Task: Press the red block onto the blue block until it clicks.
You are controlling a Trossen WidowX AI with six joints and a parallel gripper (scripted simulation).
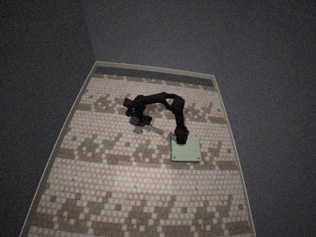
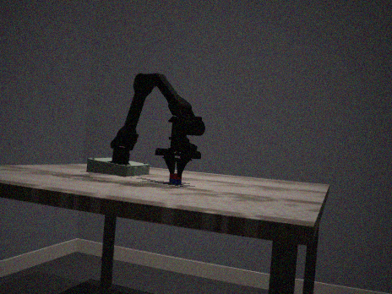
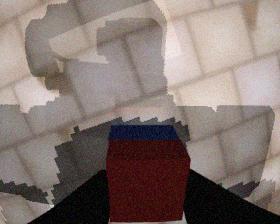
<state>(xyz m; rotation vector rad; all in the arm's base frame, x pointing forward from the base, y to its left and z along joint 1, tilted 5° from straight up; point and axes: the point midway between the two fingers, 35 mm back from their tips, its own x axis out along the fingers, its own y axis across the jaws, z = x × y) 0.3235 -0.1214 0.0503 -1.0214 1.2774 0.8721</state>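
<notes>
Pinching the red block (image 2: 175,176) (image 3: 148,187) between its two fingers, the gripper (image 2: 175,175) (image 3: 145,178) points down at the tabletop (image 2: 236,199) (image 3: 220,45). So the picking up is done. Directly below the pincer's tips sits the blue block (image 2: 175,182) (image 3: 142,132), under the red one; from the side the two look stacked, with no gap that I can make out, and the wrist view shows a blue strip just past the red block's far edge. Whether they have clicked together cannot be told. Left to do, I judge: finish or confirm the firm press, then open the fingers and let go. Farther off, well apart from the pincer, the six-joint arm (image 1: 180,116) (image 2: 134,112) rises from a pale green base plate (image 1: 191,154) (image 2: 96,166).
</notes>
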